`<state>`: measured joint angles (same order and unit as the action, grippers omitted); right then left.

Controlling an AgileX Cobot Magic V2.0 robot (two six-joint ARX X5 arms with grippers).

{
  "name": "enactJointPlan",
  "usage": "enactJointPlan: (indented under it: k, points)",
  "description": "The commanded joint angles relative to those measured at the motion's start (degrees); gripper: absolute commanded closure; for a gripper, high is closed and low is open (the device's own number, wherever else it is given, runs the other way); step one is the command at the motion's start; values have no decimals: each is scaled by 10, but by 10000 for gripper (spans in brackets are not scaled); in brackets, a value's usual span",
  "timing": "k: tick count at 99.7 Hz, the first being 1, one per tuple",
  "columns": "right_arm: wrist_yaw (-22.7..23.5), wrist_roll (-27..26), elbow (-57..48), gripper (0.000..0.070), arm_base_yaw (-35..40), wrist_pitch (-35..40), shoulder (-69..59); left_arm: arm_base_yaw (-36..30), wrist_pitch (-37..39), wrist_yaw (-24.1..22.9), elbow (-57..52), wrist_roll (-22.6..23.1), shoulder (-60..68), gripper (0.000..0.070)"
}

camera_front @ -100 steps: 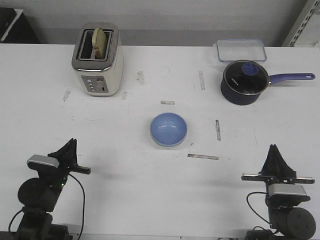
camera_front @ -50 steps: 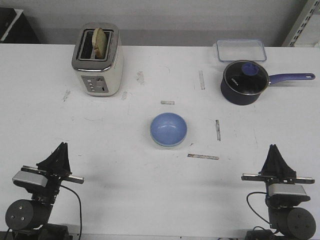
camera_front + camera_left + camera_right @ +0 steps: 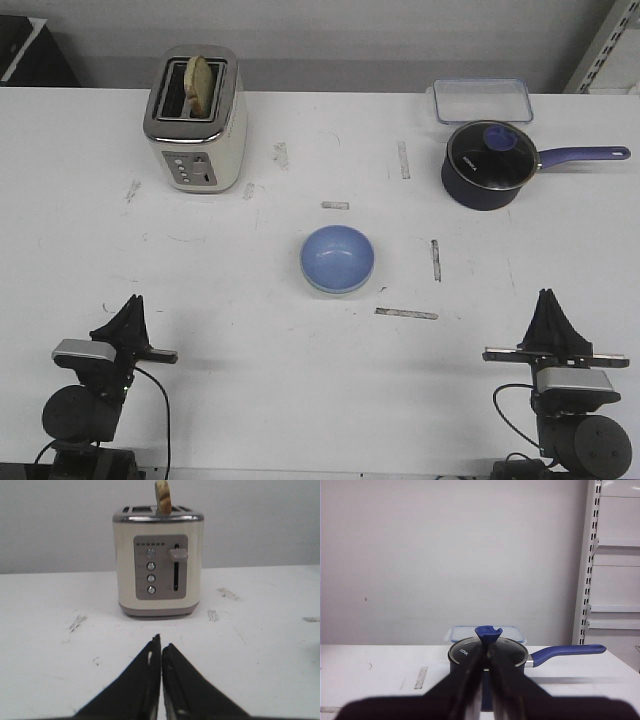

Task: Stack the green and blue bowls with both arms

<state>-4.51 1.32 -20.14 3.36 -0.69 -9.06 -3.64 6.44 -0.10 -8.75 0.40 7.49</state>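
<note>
Blue bowl point(image 3: 337, 258) nested in green bowl point(image 3: 322, 284) mid-desk; left gripper point(image 3: 130, 311) and right gripper point(image 3: 549, 307) clenched, empty, near front corners; risk: nudging finished stack

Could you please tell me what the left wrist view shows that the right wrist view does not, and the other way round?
Only the left wrist view shows the cream toaster with a slice of bread standing up out of a slot, and the left gripper shut in front of it. Only the right wrist view shows the navy saucepan with its glass lid, the clear container behind it, metal shelving, and the shut right gripper. Both show the white table and a plain grey wall; only the left one shows a sliver of the bowls, at its right edge.
</note>
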Motion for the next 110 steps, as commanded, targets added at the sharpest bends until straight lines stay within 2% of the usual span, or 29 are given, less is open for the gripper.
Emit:
enactJointPlan:
  k: [1, 45, 110]
  points:
    - [0, 2, -3, 693, 0, -6, 1, 1, 12, -1, 8, 5, -2, 699]
    - [0, 2, -3, 693, 0, -6, 1, 3, 17, -2, 81, 5, -73, 699]
    - [0, 2, -3, 693, 0, -6, 1, 6, 11, -2, 80, 5, -73, 699]
